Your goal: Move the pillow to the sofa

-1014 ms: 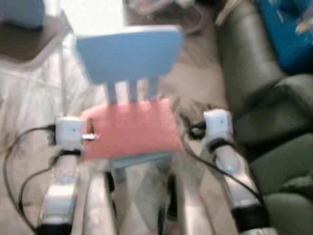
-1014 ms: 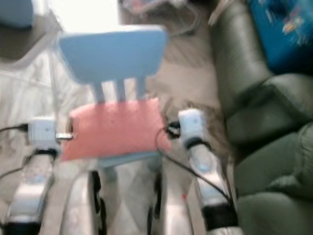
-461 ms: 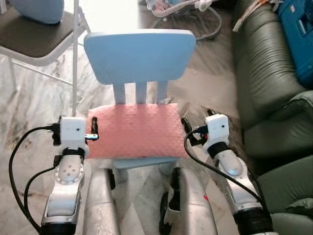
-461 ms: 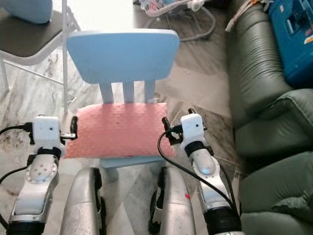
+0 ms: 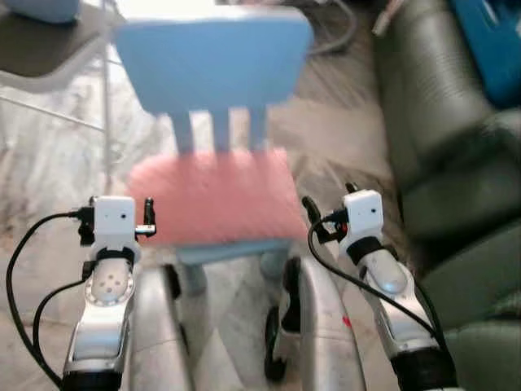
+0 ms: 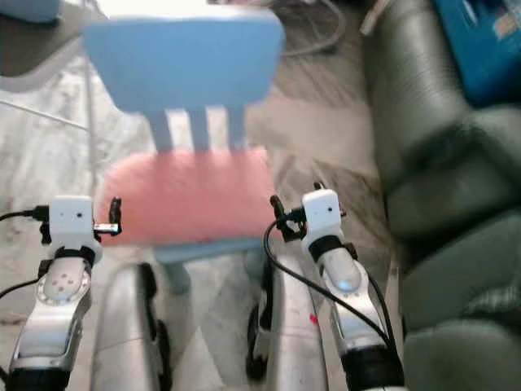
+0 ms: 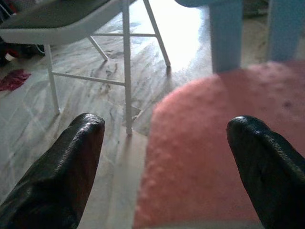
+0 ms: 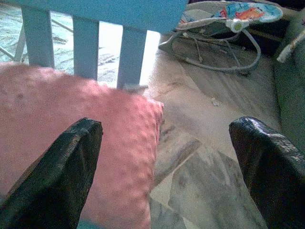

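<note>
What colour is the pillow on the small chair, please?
Pink, with a bumpy dotted texture; the pillow shows best in the right wrist view.

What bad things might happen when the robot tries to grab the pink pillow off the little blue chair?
The left gripper and right gripper are open, each straddling one edge of the pillow. They might pinch only the soft corners, so it could sag or slip. Lifting may also nudge the blue chair.
</note>
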